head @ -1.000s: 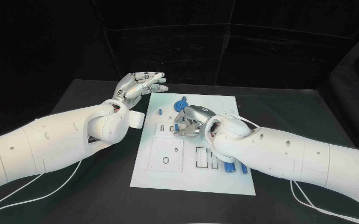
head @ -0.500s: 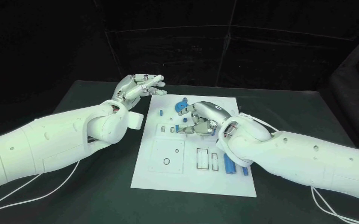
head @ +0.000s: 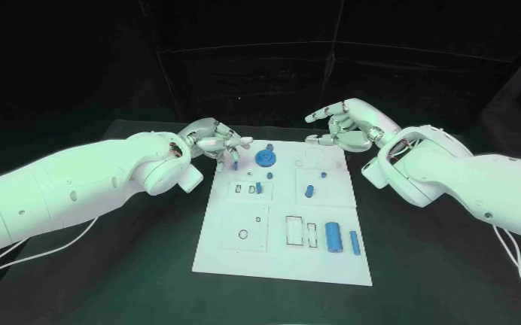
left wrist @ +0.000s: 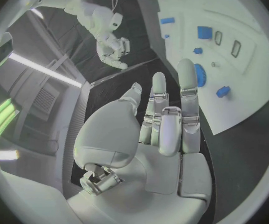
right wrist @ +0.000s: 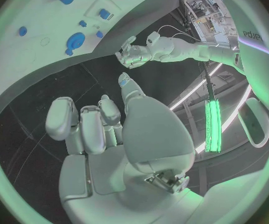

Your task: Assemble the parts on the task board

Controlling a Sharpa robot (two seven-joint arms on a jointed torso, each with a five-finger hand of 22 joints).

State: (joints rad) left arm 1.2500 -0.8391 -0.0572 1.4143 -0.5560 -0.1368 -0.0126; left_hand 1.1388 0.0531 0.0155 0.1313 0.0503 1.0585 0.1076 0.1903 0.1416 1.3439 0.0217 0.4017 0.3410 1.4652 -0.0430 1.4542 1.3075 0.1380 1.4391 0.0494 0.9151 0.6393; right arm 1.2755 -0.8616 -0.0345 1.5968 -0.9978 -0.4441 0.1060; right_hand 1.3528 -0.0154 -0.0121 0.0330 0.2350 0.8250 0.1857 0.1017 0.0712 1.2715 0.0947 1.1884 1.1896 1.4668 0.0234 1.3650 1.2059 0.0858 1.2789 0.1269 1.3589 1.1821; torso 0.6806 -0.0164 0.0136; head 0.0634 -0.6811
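The silver left hand (head: 214, 139), fingers apart and holding nothing, hovers at the far left corner of the white rectangular task board (head: 245, 250). The round blue disc part (head: 266, 159) lies just beside it toward the board's middle. The silver right hand (head: 348, 126), fingers loosely curled and empty, hangs beyond the far right corner, farther from the disc.

One task board (head: 280, 253); about seven blue parts (head: 333, 232) on it; two robot hands (head: 349, 126).

R hand (head: 349, 125) lifted off task board (head: 284, 265), now past far edge; L hand (head: 214, 138) moved to board's far-left corner.
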